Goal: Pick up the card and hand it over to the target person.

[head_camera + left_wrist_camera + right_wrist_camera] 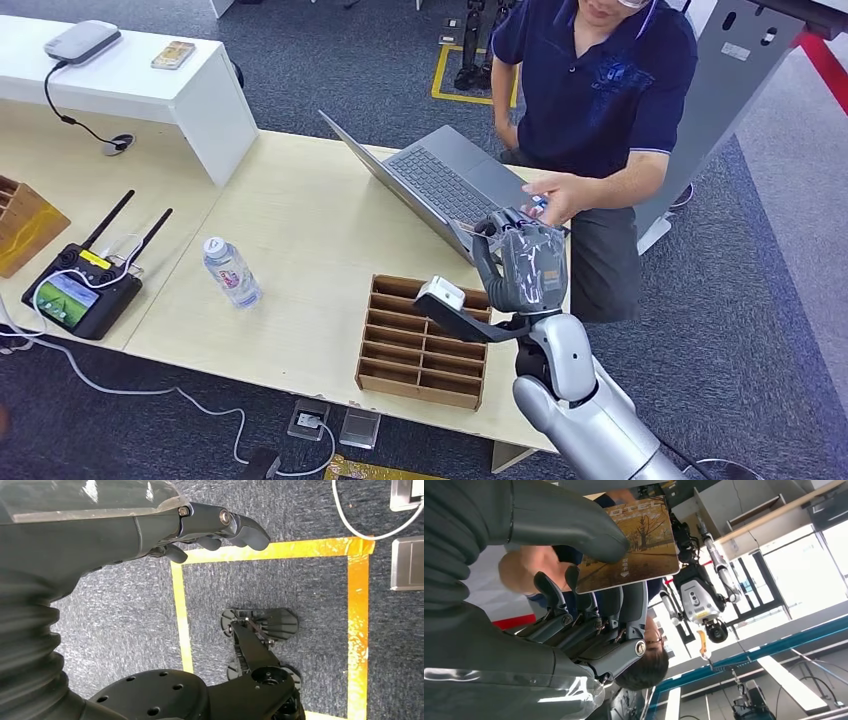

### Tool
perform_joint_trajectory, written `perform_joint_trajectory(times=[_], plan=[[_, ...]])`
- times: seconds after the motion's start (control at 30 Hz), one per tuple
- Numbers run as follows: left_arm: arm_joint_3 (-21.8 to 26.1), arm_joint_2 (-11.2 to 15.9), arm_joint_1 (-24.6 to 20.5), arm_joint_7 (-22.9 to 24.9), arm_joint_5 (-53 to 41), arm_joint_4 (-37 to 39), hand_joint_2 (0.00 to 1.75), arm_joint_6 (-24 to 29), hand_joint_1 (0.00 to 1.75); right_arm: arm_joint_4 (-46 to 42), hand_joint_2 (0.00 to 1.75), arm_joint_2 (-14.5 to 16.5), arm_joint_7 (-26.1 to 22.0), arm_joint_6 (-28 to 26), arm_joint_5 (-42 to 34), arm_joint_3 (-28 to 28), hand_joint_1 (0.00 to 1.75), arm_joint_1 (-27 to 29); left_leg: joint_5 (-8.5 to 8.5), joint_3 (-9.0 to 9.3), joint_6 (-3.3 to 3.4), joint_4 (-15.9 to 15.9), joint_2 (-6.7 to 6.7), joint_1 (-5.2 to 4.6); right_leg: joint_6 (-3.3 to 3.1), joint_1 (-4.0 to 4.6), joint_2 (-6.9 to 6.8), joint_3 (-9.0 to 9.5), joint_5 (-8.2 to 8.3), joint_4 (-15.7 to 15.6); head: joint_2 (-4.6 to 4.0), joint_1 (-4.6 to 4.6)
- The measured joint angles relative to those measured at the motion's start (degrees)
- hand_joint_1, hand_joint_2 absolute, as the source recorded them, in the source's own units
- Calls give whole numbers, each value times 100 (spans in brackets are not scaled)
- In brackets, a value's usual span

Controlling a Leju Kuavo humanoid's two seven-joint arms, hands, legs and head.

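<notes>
The card (631, 542), brown with a tree picture and pale lettering, is pinched between the thumb and fingers of my right hand (589, 585). In the head view my right hand (522, 258) is raised past the table's right end, toward a person in a dark blue shirt (600, 80). The person's hand (560, 195) reaches to just above my fingers. Whether it touches the card I cannot tell. My left hand (200, 530) hangs over the carpet with its fingers nearly straight and nothing in them.
On the wooden table (300, 230) are an open laptop (440, 185), a water bottle (232, 272), a wooden divider tray (425, 342) to the left of my right forearm, and a controller with antennas (80, 290). A white shelf (140, 80) stands at the back left.
</notes>
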Motion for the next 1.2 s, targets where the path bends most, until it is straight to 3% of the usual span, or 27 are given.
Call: perform_joint_trajectory(times=[0.93,1.2], plan=[[-58,-36,-3,80,77,16,175,87,0,679,175,-109,390,-275,568,-164,143,32,-3,1,-2,3,-6,1,0,0,-5,1,-5,1,0,0],[-91,-32,-6,58,81,2,175,97,0,699,175,-384,740,-256,748,-538,143,208,3,-1,3,2,-18,0,2,0,-18,2,-1,-4,0,0]])
